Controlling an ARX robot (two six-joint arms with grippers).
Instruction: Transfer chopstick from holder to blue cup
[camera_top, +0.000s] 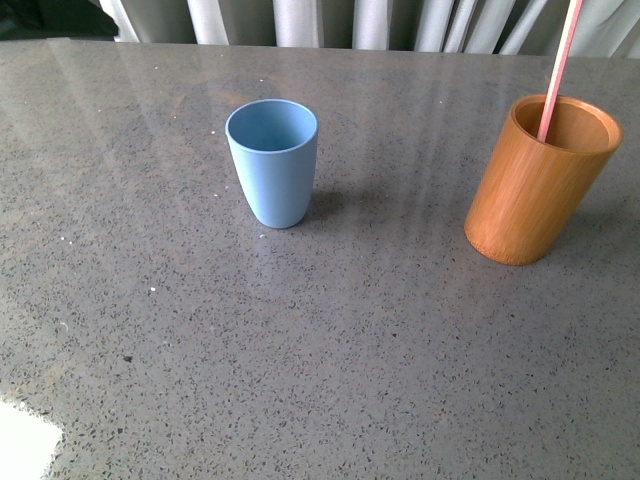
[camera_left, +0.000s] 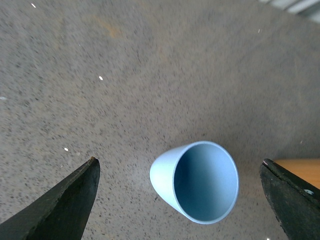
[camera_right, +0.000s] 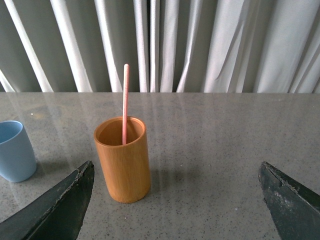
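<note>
Right gripper (camera_right: 175, 166), spread wide and empty, faces the holder (camera_right: 123, 165), where the chopstick (camera_right: 124, 102) stands inside. Best to pinch it well above the holder's rim, then lift straight. Left gripper (camera_left: 178, 161), also spread, hangs near the blue cup (camera_left: 162, 177), left of the holder.

Light blue cup (camera_top: 272, 165), orange-brown holder (camera_top: 535, 185), pinkish-red chopstick (camera_top: 558, 70), speckled grey table (camera_top: 350, 350).

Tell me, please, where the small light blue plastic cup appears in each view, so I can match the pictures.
Front view: the small light blue plastic cup stands upright, left of centre.
Left wrist view: seen into its mouth, framed by the open left gripper.
Right wrist view: cut off at the picture's edge.
Shared landmark: the orange-brown wooden cylinder beside it; only a sliver in the left wrist view.
</note>
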